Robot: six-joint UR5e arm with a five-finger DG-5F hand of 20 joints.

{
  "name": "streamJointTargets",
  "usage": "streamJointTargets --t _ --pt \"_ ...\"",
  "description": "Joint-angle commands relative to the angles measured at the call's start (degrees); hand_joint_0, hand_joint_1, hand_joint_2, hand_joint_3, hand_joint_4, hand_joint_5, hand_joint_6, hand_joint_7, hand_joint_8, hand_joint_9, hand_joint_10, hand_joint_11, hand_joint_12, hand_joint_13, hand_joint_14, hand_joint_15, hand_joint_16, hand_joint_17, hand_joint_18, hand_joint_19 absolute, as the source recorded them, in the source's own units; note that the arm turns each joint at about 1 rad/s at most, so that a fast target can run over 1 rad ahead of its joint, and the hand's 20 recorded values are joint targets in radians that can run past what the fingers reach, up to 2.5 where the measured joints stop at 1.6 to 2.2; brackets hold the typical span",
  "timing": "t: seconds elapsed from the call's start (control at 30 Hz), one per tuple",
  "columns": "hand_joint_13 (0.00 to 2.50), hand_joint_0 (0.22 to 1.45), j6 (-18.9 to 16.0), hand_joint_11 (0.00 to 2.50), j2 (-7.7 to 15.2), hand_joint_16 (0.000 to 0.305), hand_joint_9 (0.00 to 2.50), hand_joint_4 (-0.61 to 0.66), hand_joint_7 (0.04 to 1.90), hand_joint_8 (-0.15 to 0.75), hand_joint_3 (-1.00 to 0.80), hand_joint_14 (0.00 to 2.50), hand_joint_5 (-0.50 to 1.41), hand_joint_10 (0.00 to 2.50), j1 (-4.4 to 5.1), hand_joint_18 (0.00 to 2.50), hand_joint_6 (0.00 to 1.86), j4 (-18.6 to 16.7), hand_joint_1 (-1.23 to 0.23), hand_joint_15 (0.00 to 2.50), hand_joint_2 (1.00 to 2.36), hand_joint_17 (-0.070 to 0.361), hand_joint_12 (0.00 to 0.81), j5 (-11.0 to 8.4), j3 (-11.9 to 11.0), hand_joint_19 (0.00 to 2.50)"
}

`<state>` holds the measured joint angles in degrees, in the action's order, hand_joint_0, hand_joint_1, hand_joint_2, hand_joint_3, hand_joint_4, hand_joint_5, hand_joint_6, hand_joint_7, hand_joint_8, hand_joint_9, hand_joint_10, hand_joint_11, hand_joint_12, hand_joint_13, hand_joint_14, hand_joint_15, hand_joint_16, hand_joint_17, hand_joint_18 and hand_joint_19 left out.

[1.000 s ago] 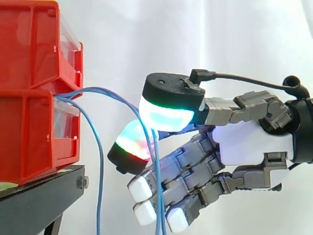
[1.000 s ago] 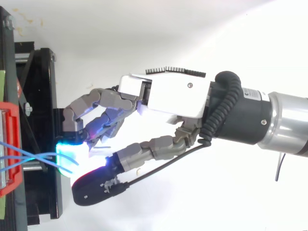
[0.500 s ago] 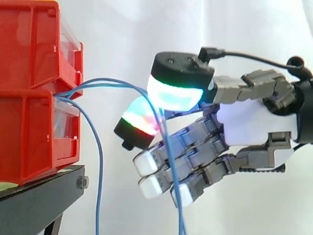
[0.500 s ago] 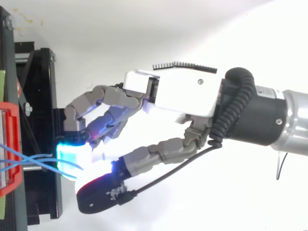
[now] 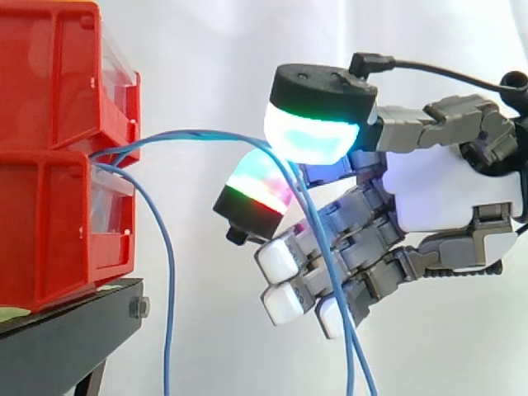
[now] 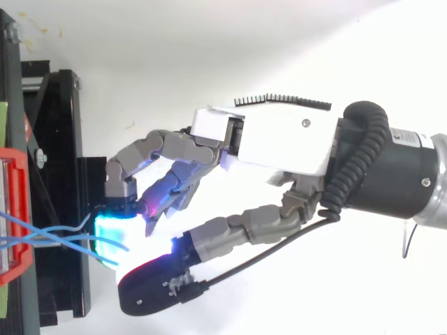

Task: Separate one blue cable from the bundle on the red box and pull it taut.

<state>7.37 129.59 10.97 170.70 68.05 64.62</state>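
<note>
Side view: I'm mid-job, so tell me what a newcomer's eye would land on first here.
The hand at right stands out, its two big pads glowing cyan, green and red and pinching blue cables between them. Those cables stretch across from the stacked red bins at left. Another blue strand hangs slack beside the black stand.

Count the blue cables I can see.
3 blue cables: two arch from the red bins into the hand, hanging below it; one droops beside the bins. Others may be hidden.
</note>
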Motion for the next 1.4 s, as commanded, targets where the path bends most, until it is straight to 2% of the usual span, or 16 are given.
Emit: streamJointTargets --t 0.0,0.27,0.5,0.67,0.73,0.87,0.93,1.03,1.17,1.37 --pt "0.86 0.56 -0.34 0.44 -0.3 0.06 1.02 0.17 1.09 0.384 -0.22 0.01 -0.12 0.01 0.1 0.89 0.85 0.16 -0.54 0.4 1.01 0.135 0.442 -0.03 -0.02 0.42" --pt "0.88 0.57 -1.04 0.45 -0.21 0.055 1.1 0.19 1.15 0.386 -0.22 0.01 -0.11 0.01 0.37 0.9 0.82 0.16 -0.57 0.38 1.01 0.124 0.416 -0.64 -0.02 0.4" --pt "0.88 0.58 -4.21 0.44 -0.3 0.051 1.15 0.21 1.19 0.388 -0.24 0.01 -0.1 0.01 0.37 0.89 0.81 0.86 -0.58 0.36 1.01 0.116 0.397 -0.64 -0.02 0.4" --pt "0.88 0.57 -4.91 0.48 -0.3 0.052 1.14 0.18 1.16 0.395 -0.21 0.01 -0.11 0.01 0.45 0.9 0.82 0.78 -0.67 0.36 1.02 0.118 0.406 -0.73 -0.02 0.38" --pt "0.86 0.58 -6.58 0.5 -0.3 0.05 1.12 0.17 1.16 0.39 -0.2 0.01 -0.11 0.01 0.45 0.88 0.83 0.69 -0.72 0.37 1.02 0.113 0.399 -0.82 -0.02 0.38" --pt "0.84 0.59 -12.29 0.53 -0.3 0.048 1.08 0.16 1.15 0.379 -0.19 0.01 -0.13 0.02 0.45 0.86 0.85 1.04 -0.81 0.37 1.02 0.108 0.381 -0.99 -0.19 0.38" --pt "0.84 0.61 -14.32 0.55 -0.3 0.047 1.06 0.1 1.16 0.37 -0.18 0.01 -0.15 0.01 0.54 0.86 0.87 1.65 -0.88 0.37 1.02 0.107 0.382 -0.99 -0.37 0.39" --pt "0.84 0.63 -14.84 0.57 -0.3 0.047 1.05 0.06 1.2 0.366 -0.18 0.01 -0.15 0.01 0.54 0.86 0.89 2.01 -0.92 0.38 1.02 0.106 0.381 -0.99 -0.37 0.39" --pt "0.84 0.66 -14.76 0.58 -0.3 0.046 1.05 0.03 1.18 0.364 -0.2 0.01 -0.16 0.02 0.72 0.86 0.9 2.01 -0.93 0.38 1.02 0.104 0.382 -0.99 -0.37 0.39" --pt "0.87 0.58 -14.76 0.49 -0.65 0.05 1.13 0.12 1.21 0.376 -0.21 0.01 -0.14 0.01 0.89 0.89 0.89 2.18 -0.79 0.37 1.02 0.113 0.401 -0.99 -0.37 0.4"
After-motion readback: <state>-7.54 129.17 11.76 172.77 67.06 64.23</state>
